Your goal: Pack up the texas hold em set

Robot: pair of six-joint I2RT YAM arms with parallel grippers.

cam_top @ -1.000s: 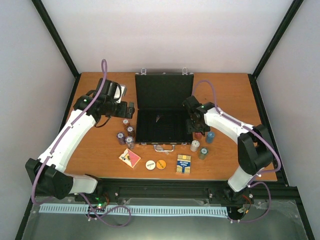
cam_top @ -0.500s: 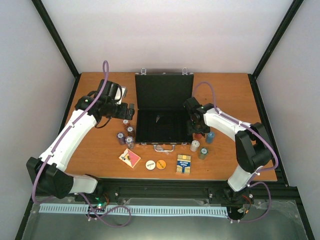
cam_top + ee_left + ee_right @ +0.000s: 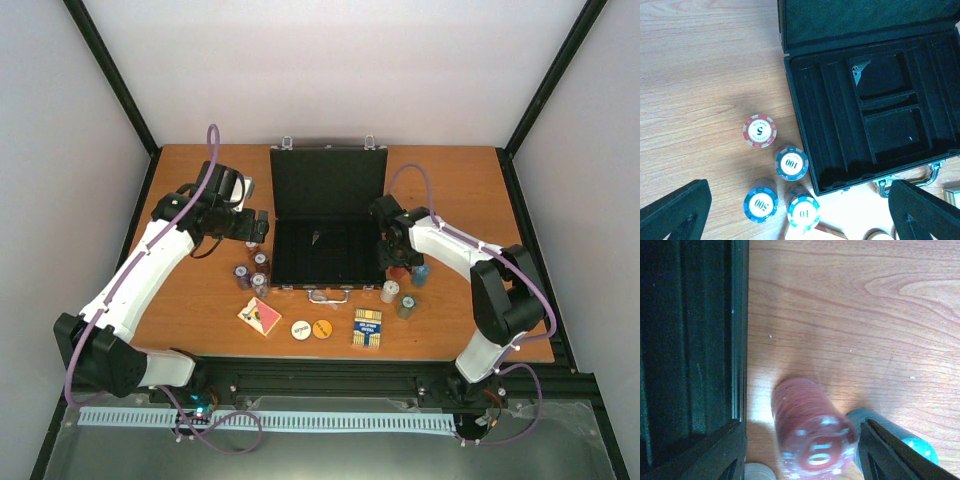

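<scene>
Top view: the case (image 3: 328,255) lay open mid-counter (image 3: 200,190), lid up at the back, no chips in its tray. The card decks (image 3: 368,327) and two discs (image 3: 300,328) sat in front by the handle, not packed. Vs a sec earlier, the right pincer (image 3: 395,258) had only sunk and shifted slightly by the red stack (image 3: 401,271), narrowing a bit. The left pincer (image 3: 258,228) had crept twd the four stacks (image 3: 251,272) left of the case, fully spread, holding nothing. Left wrist view: those stacks stood upright just beside the case's left wall, untouched. Right wrist view: the red stack, blurred, stood between spread fingers (image 3: 880,450), a teal stack (image 3: 910,440) v. near it. Contact was unclear, prob. no pinch yet. So a first chip pick looked about to start.
</scene>
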